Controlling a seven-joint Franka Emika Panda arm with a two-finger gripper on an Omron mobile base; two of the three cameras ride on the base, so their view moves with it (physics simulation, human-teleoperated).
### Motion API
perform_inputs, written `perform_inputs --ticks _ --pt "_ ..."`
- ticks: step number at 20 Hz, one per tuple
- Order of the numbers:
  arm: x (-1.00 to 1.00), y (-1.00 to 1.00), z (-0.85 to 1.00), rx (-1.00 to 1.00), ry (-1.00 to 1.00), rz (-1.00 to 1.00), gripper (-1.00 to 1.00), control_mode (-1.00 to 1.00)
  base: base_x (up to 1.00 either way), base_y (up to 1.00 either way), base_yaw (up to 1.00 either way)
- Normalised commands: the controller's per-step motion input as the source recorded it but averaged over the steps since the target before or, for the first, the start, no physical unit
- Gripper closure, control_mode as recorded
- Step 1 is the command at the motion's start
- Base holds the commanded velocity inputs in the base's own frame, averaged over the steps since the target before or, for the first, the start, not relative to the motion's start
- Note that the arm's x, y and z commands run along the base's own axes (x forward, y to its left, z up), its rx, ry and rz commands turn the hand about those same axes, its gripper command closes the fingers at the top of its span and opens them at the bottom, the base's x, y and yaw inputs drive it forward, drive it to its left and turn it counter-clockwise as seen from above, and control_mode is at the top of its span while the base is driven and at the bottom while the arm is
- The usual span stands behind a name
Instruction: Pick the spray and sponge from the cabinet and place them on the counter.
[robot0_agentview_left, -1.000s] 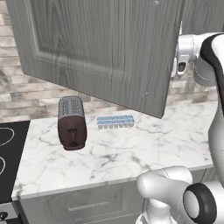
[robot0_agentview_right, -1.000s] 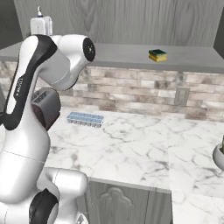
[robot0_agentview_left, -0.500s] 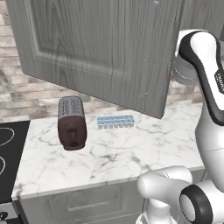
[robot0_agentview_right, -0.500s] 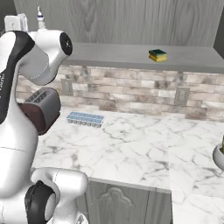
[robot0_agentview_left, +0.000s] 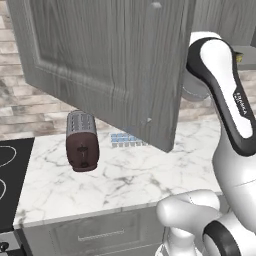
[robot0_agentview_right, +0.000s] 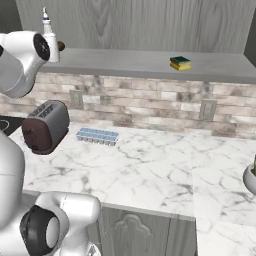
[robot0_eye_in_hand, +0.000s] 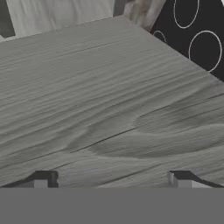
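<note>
The cabinet's inner shelf (robot0_agentview_right: 130, 62) carries the spray (robot0_agentview_right: 49, 31) at its left end, a white bottle with a blue tip, partly behind my arm's wrist. The yellow and green sponge (robot0_agentview_right: 180, 63) lies further right on the same shelf. The cabinet door (robot0_agentview_left: 100, 65) hangs open over the counter (robot0_agentview_left: 125, 180). My gripper (robot0_eye_in_hand: 111, 180) is open, its fingertips (robot0_eye_in_hand: 43, 179) wide apart with nothing between them, close against a grey wood-grain cabinet panel (robot0_eye_in_hand: 100, 100) in the hand view.
A dark toaster (robot0_agentview_left: 82, 142) (robot0_agentview_right: 45, 127) stands on the counter (robot0_agentview_right: 150, 170) beside a pale blue ice-cube tray (robot0_agentview_right: 97, 136). The black stovetop (robot0_agentview_left: 10, 175) (robot0_eye_in_hand: 197, 35) lies to the left. A pale pot (robot0_agentview_right: 250, 177) sits at the right edge.
My arm has swung to the left, toward the open door. The jaws have stayed open. Spray and sponge have not moved.
</note>
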Motion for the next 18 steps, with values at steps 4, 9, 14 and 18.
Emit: perform_inputs --ticks 4,9,14,18 --pt "-0.12 0.67 0.01 0.06 0.03 0.13 -1.00 -1.00 0.00 0.00 0.00" --pt "-0.13 0.67 0.00 0.01 0.00 0.09 -1.00 -1.00 0.00 0.00 0.00" --pt "-0.23 0.35 0.00 0.00 -0.04 0.02 -1.00 -1.00 0.00 0.00 0.00" --pt "-0.25 -0.03 0.00 0.00 -0.02 0.00 -1.00 -1.00 0.00 0.00 0.00"
